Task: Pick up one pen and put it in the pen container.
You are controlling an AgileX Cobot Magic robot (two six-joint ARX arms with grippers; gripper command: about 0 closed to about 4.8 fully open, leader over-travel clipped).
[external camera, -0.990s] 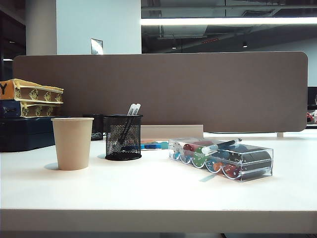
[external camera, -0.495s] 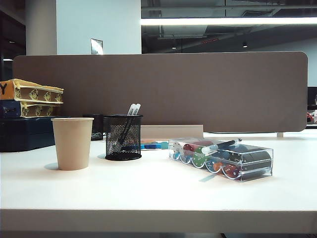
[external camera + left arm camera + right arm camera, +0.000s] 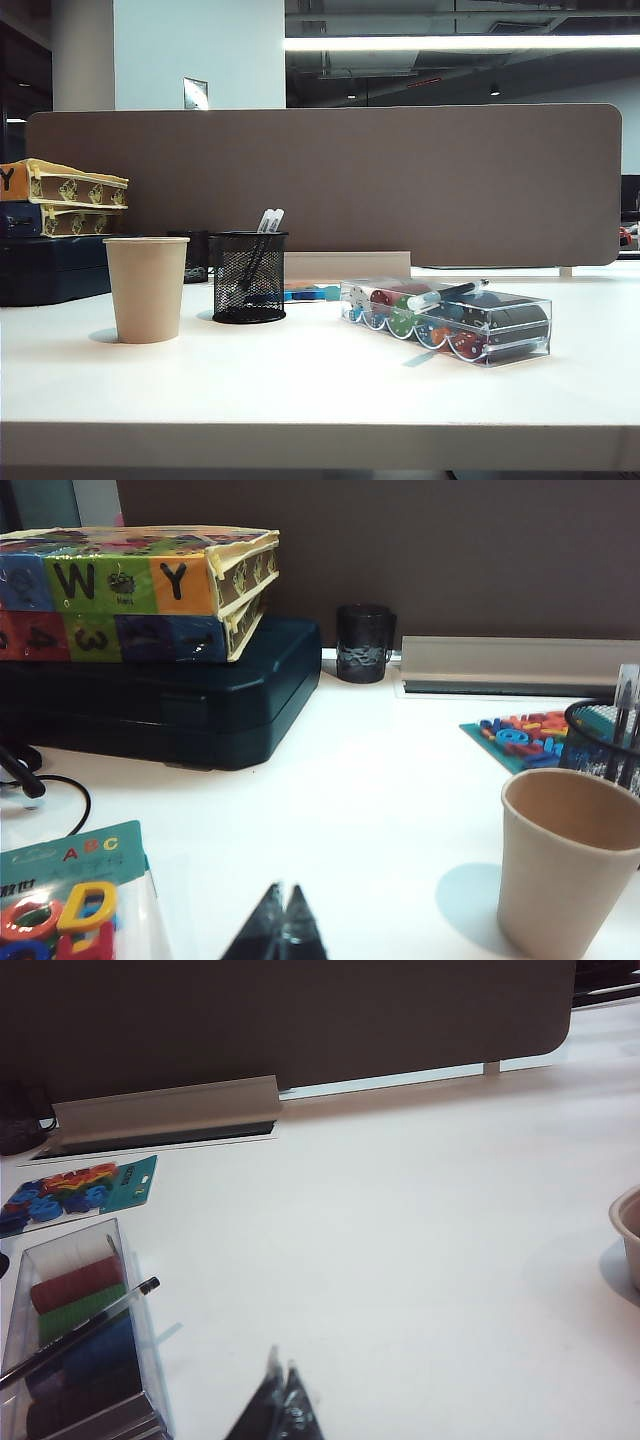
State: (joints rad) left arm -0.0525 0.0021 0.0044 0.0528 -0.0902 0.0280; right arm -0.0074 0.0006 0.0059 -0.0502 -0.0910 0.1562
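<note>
Here, you are looking at a beige paper cup (image 3: 146, 288) standing just beside the pen container (image 3: 249, 277), a black wire-mesh cylinder already holding two white-topped pens (image 3: 269, 220). The pen (image 3: 446, 294) is lying across the lid of the clear plastic box (image 3: 446, 320) of coloured chips, to the right. Your left gripper (image 3: 281, 923) is sitting clenched and empty near the cup; your right gripper (image 3: 280, 1392) is clenched too, near the box.

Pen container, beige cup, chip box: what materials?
Pen container: black wire mesh, likely metal, see-through weave. Paper cup: matte beige, looks like paper, rolled rim. Clear box: glossy transparent plastic, chips visible inside. Both grippers shut, away from all three.
</note>
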